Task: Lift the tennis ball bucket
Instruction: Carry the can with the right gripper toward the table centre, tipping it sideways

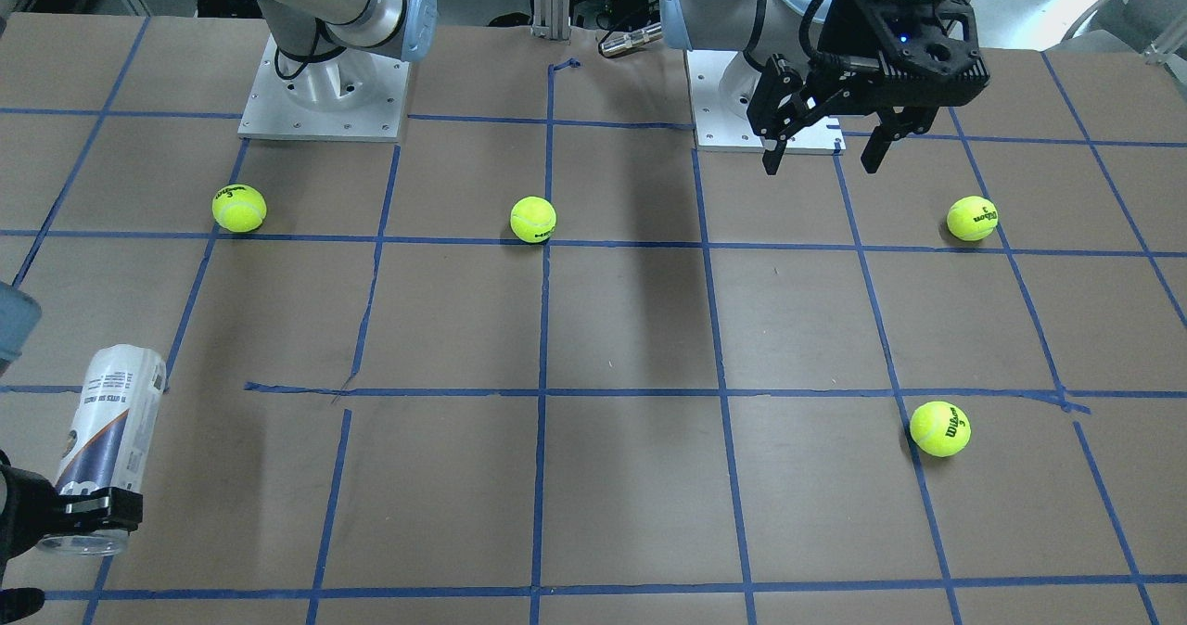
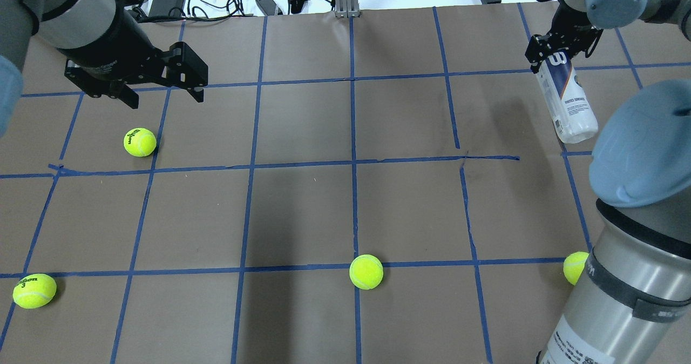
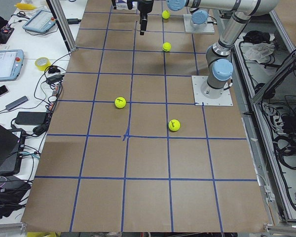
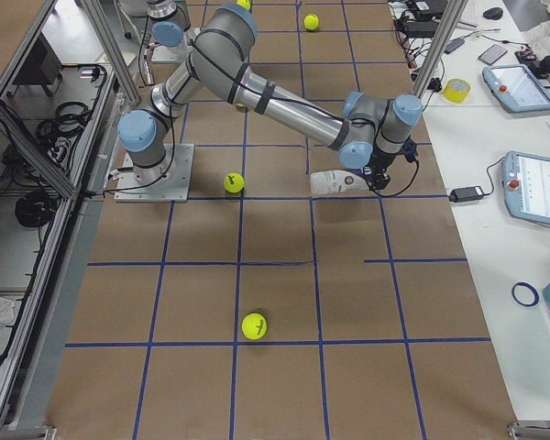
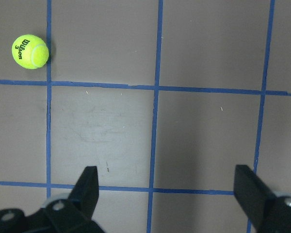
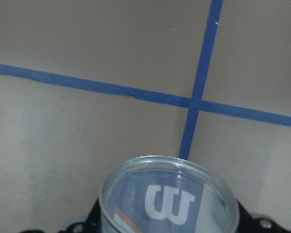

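Observation:
The tennis ball bucket (image 2: 568, 102) is a clear tube with a white and navy label. My right gripper (image 2: 559, 51) is shut on one end of it at the table's far right and holds it tilted, apparently off the table. It also shows in the front view (image 1: 107, 430) and the right side view (image 4: 335, 182). In the right wrist view its clear end with a white "W" (image 6: 167, 201) sits between the jaws. My left gripper (image 2: 162, 96) is open and empty, hovering above the far left; the left wrist view shows its fingers (image 5: 87, 187) spread wide.
Several yellow-green tennis balls lie on the brown, blue-taped table: one (image 2: 140, 142) just below the left gripper, one (image 2: 34, 290) near left, one (image 2: 366, 271) near the middle, one (image 2: 575, 267) beside the right arm. Cables lie beyond the far edge.

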You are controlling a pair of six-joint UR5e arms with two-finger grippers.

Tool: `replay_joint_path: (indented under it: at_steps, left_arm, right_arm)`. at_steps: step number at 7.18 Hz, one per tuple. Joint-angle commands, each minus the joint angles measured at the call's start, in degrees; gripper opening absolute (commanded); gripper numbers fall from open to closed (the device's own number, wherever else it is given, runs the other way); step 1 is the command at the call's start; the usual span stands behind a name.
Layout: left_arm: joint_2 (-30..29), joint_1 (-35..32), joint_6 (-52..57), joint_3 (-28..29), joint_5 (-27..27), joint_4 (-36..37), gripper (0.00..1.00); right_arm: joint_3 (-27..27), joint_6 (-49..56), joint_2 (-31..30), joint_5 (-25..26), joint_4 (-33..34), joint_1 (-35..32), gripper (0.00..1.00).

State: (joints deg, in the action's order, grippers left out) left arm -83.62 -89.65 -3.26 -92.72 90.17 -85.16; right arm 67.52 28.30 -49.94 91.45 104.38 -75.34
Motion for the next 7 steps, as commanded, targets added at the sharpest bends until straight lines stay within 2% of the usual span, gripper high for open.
replay_joint_path:
  at_steps: [1,3,5,7]
  left_arm:
    - [0.0,0.0,0.0,0.0,0.0,0.0,1.00]
    - [0.0,0.0,0.0,0.0,0.0,0.0,1.00]
    - [0.0,0.0,0.0,0.0,0.0,0.2,1.00]
    - [-0.1,0.2,0.0,0.0,-0.1,0.3,1.00]
  right_arm:
    - [0.4,5.5,-3.7,-3.7,-3.6,-5.4,0.19]
    - [0.5,8.6,-4.3,-3.0,-2.9,-13.6,0.15]
    - [0.5,14.8,-4.3,-3.8,1.1,-21.9,0.12]
    - [0.8,21.0,-4.2,-2.9,0.7,-29.5,0.02]
